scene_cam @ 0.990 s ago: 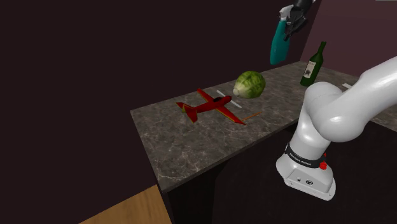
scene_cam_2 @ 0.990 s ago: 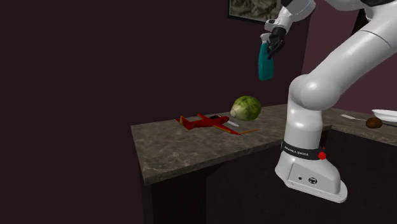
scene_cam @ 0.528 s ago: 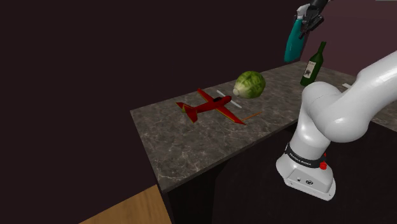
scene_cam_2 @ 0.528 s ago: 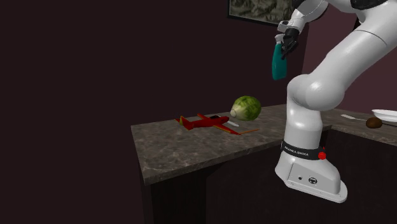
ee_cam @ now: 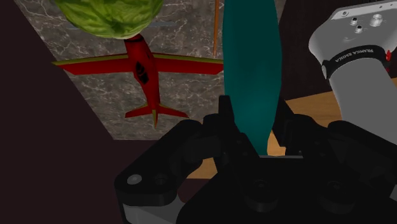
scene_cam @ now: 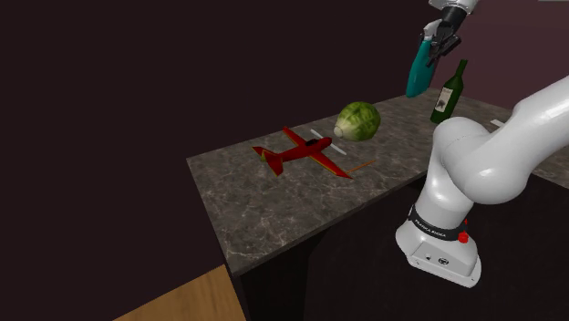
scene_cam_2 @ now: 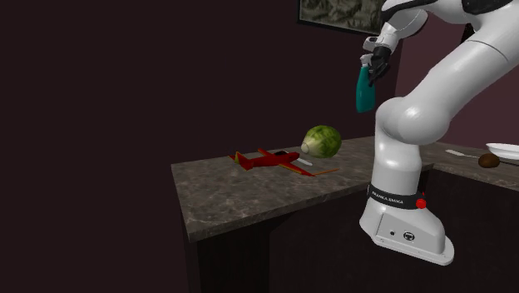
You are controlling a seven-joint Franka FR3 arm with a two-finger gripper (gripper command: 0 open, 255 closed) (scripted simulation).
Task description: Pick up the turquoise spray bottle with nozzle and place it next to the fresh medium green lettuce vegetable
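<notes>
You had the dark marbled stone surface [scene_cam: 274,196] carrying the round green lettuce [scene_cam: 357,120]. The slim turquoise spray bottle [scene_cam: 418,71] hung high in the air, well apart from the lettuce, its nozzle end clamped in the all-black pincer [scene_cam: 441,36]. I judged it light, stiff and smooth-sided. A grip that near the top could let it swing.

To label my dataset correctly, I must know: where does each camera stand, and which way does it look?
Shoulder view: beside the arm's base, looking down across the counter to the lettuce; base and elbow show.
Second exterior view: lower, about counter height, facing much the same way; most of the arm shows.
Wrist view: on the hand, looking down along the teal spray bottle clasped in the jaws.
Shared: all show the red toy plane by the lettuce.
</notes>
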